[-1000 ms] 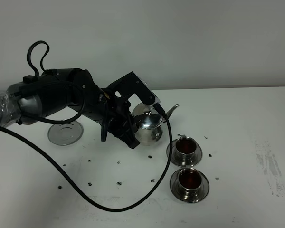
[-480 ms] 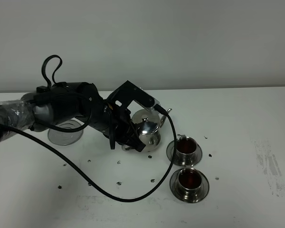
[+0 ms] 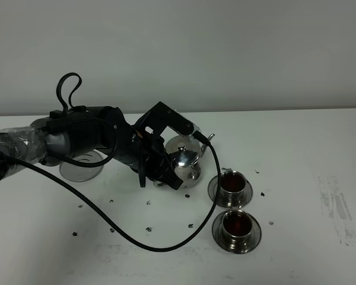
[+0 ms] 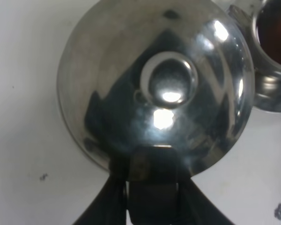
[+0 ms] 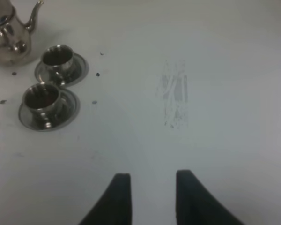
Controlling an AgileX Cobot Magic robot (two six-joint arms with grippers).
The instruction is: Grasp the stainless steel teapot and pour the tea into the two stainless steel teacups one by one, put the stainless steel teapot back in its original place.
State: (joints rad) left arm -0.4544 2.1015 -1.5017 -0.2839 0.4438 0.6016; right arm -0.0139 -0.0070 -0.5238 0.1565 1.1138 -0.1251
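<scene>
The teapot (image 3: 187,160) stands upright just beside the far cup (image 3: 232,183), with its spout toward the back right. The near cup (image 3: 237,224) sits just in front of the far one, each on its own saucer, and both hold dark tea. The flat steel disc (image 3: 82,165) lies well away from the teapot, on the side opposite the cups, partly hidden behind the left arm.

From the high camera the left tool (image 3: 165,172) is pressed up against the teapot's handle side, but the arm's bulk hides how its fingers sit. The left wrist camera fills that gap: it looks straight down on the teapot's domed lid (image 4: 168,84) and knob, and shows the left tool (image 4: 152,180) pinching the dark handle at the pot's edge. It also catches the rim of the far cup (image 4: 271,47) close by.

The right arm does not appear in the high view. Its wrist camera shows the right tool (image 5: 149,197) spread apart, gripping nothing, over bare tabletop (image 5: 215,56), well away from the teapot (image 5: 9,35) and both cups (image 5: 56,58) (image 5: 40,98). Small dark specks dot the tabletop (image 3: 296,142) around the teapot, and a black cable (image 3: 136,243) loops across it in front.
</scene>
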